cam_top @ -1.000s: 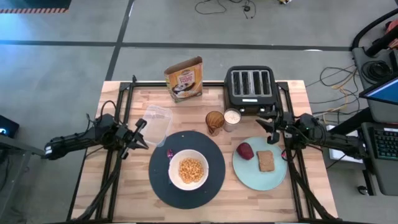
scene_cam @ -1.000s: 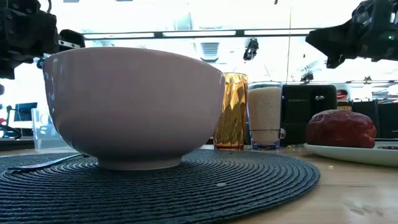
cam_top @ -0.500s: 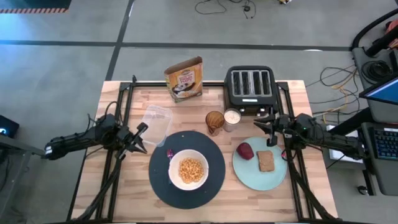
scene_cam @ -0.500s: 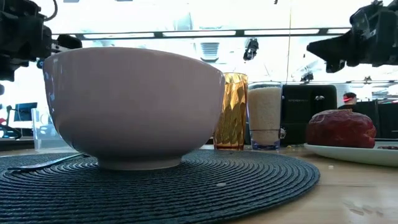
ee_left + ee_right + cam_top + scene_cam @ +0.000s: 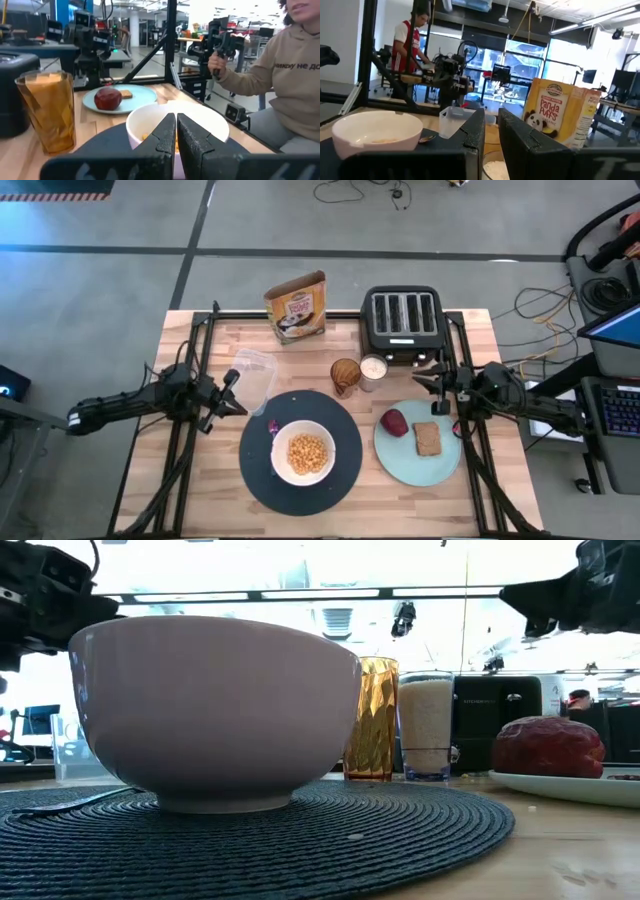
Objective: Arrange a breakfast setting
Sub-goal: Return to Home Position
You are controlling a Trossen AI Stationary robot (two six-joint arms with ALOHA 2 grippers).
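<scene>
A white bowl (image 5: 303, 452) with yellow cereal stands on the large black round plate (image 5: 255, 475) at the table's near middle. To its right, the pale green plate (image 5: 400, 458) carries the brown toast slice (image 5: 427, 438) and the dark red fruit (image 5: 395, 422). The cereal box (image 5: 297, 307) stands at the far edge. My left gripper (image 5: 233, 385) hovers shut and empty left of the black plate; its fingers meet in the left wrist view (image 5: 176, 125). My right gripper (image 5: 420, 380) hovers above the green plate's far edge, its fingers a narrow gap apart (image 5: 491, 125), holding nothing.
A black four-slot toaster (image 5: 401, 318) stands at the far right. An amber glass (image 5: 345, 376) and a glass of milk (image 5: 373, 368) stand in front of it. A clear plastic container (image 5: 250, 375) lies by my left gripper. A person (image 5: 280, 75) stands beyond the table.
My left gripper has moved a little toward the table's far edge and right, staying shut. My right gripper has shifted slightly left and then back right, above the green plate's far edge. Nothing on the table has moved.
</scene>
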